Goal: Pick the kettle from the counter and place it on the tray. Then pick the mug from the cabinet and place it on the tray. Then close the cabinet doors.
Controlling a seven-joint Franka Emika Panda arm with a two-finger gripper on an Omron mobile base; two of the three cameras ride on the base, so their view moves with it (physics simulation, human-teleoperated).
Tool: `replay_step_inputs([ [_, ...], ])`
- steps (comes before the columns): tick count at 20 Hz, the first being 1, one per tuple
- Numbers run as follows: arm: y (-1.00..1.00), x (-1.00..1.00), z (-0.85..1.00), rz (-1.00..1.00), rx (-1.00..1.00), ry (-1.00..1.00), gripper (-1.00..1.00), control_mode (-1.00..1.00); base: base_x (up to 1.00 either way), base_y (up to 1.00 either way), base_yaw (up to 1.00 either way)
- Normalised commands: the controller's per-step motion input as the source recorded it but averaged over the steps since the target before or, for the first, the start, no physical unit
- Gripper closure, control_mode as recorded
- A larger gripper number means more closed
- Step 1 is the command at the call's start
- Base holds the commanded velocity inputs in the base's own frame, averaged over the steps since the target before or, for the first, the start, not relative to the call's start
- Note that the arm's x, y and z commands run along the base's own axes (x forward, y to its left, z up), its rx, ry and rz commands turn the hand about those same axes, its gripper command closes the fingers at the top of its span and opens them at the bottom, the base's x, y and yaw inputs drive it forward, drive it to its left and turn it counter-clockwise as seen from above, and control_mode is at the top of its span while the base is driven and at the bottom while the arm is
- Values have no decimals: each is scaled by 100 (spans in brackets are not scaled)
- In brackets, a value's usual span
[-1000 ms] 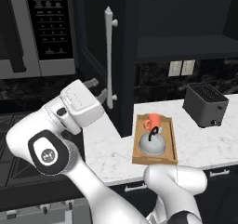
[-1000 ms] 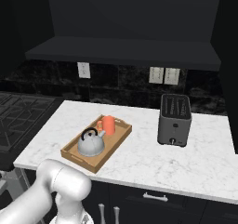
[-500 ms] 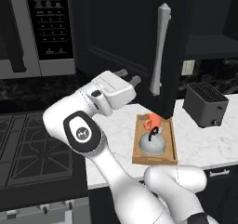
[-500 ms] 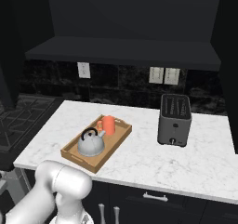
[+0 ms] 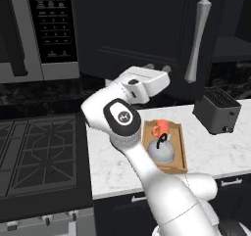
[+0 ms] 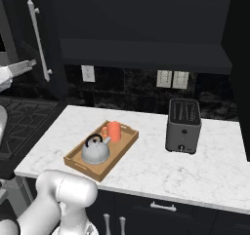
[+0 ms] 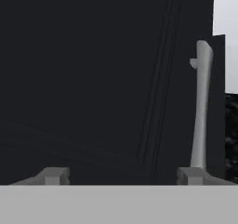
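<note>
- Up at cabinet height, the gripper (image 7: 123,174) faces the dark panel of a cabinet door (image 7: 93,79), its two tips spread wide apart with nothing between them, so it reads as open and empty.
- From the hand camera, the door's long silver bar handle (image 7: 201,107) stands upright just above the right-hand fingertip (image 7: 190,174); whether they touch cannot be told.
- Seen from the left base camera, the white hand (image 5: 147,83) points toward the far wall, in front of the same door (image 5: 147,29) and left of its handle (image 5: 197,39), which stands right of the hand.
- From the right base camera, the gripper's tip (image 6: 19,68) pokes in at the left edge beside the door's bar handle (image 6: 39,39), near it but apparently apart.
- Below and to the right of the gripper, well apart from it, the tray (image 5: 182,152) lies on the marble surface (image 6: 146,166).
- On the tray, the kettle (image 6: 95,150) sits at the near end and the mug (image 6: 113,130) just beyond it at the far end, both upright.
- Further right on the surface stands a dark toaster (image 6: 183,126).
- Left of the surface lies the black stovetop (image 5: 39,152), with the microwave (image 5: 44,29) above it.
</note>
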Motion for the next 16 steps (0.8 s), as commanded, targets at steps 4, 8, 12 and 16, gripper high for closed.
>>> replay_step_inputs([
  [4, -62, 70, 7, 22, 2, 4, -100, -100, 0, 0, 0],
  [8, -55, 74, 3, 28, 4, 3, -100, -100, 0, 0, 0],
  [12, -50, 80, 0, 32, 4, 5, -100, -100, 0, 0, 0],
  [16, -43, 95, 0, 33, 3, 7, -100, -100, 0, 0, 0],
])
